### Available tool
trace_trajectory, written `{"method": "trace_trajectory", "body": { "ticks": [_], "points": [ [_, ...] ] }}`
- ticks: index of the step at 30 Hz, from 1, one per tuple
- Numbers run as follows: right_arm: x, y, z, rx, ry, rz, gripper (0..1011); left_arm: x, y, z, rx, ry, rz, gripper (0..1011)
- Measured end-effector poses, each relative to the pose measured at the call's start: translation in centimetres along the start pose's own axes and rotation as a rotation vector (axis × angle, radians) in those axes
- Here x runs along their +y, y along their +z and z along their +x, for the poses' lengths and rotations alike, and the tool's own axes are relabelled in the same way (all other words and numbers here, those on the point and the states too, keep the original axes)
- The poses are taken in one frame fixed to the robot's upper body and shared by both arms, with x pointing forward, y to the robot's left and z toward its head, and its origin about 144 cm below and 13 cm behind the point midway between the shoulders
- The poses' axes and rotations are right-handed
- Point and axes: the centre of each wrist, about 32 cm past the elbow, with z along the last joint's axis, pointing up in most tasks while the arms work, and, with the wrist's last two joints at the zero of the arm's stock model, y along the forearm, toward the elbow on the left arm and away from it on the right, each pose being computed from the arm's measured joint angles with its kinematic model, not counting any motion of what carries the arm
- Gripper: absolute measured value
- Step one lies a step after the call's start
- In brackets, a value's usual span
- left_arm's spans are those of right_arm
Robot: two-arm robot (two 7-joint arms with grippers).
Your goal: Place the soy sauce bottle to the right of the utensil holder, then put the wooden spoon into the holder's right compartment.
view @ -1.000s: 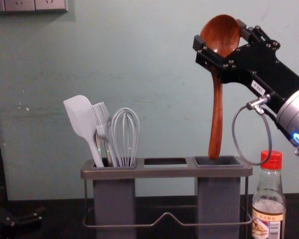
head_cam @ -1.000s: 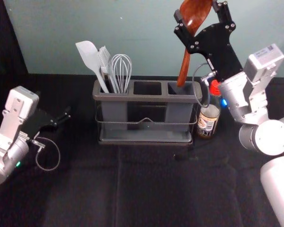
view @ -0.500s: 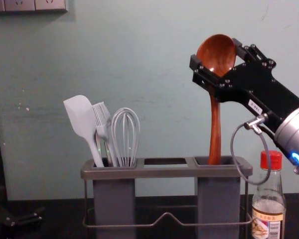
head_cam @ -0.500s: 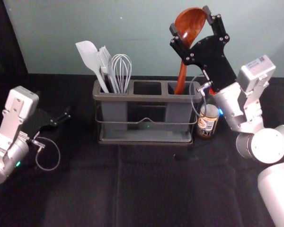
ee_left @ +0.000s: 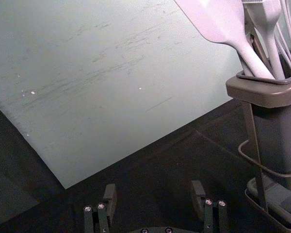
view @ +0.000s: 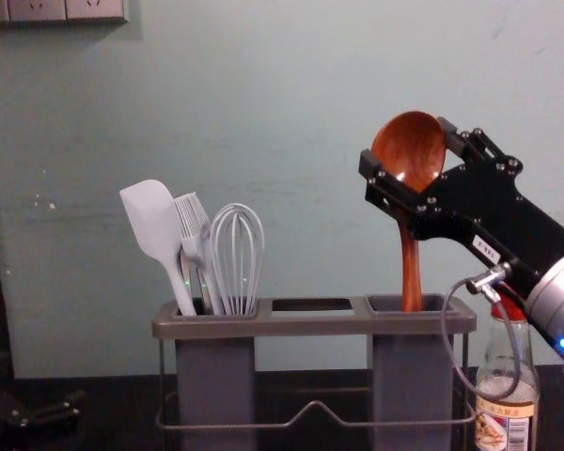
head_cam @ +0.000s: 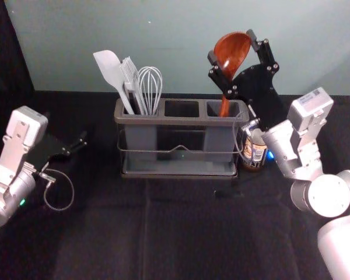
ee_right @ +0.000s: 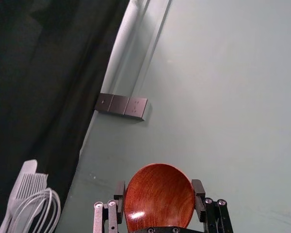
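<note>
Wooden spoon sits lower than in the earlier pictures; its lower end appears inside the right compartment, depth hidden. Right gripper, at the utensil holder's one o'clock, grasps it up top; further lowering seems due before release. Soy sauce bottle stands at four o'clock, compliant. Left gripper parked at nine, spread, empty.

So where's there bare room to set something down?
Black cloth lies bare in front of the utensil holder, and between it and the left gripper. It's crowded at the holder's right, where the soy sauce bottle stands and the right gripper holds the wooden spoon, and around the whisk and spatula.
</note>
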Motion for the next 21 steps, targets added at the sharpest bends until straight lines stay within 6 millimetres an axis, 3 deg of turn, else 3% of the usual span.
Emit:
{"method": "trace_trajectory", "body": {
  "ticks": [21],
  "points": [
    [-1.7,-0.9,-0.7,-0.006,0.033,-0.046,865,0.0,0.0,0.0,0.000,0.000,0.000,1005]
  ]
}}
